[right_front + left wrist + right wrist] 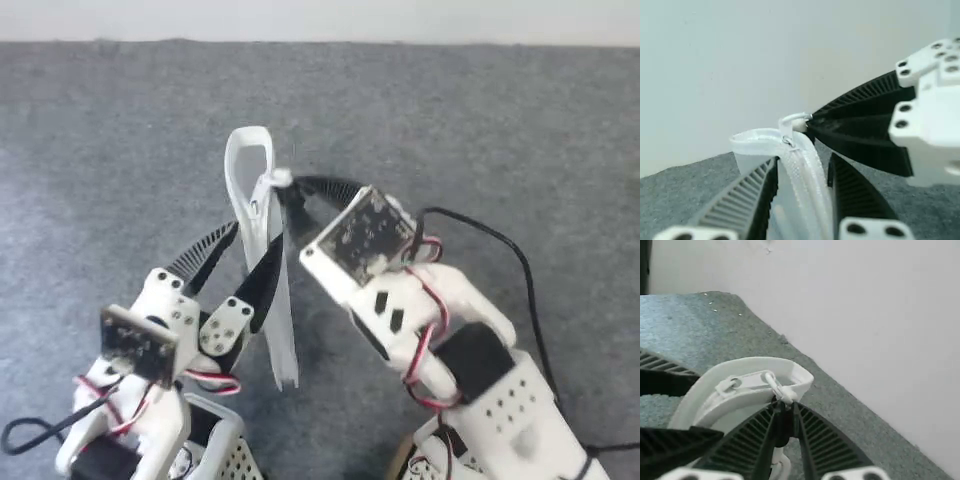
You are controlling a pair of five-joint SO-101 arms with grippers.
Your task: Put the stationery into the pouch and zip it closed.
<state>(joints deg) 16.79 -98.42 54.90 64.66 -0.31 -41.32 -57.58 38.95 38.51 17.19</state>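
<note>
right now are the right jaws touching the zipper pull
Touching. The right wrist view shows the right jaws closed on the zipper pull, their tips pinching its end with no gap.

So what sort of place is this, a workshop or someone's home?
Probably a small robotics test bench: the left gripper and right gripper trail bare wiring, and the right one holds a white zip pouch over a grey carpeted table by a plain white wall.

Both arms are white plastic with black ribbed fingers (205, 252). The left arm (165, 330), lower left of the frame, carries a small bare circuit board (138, 345) and red and black wires. The right arm (450, 340), lower right, has a larger board (365, 235), a looping black cable (500, 240) and rows of small holes.
</note>
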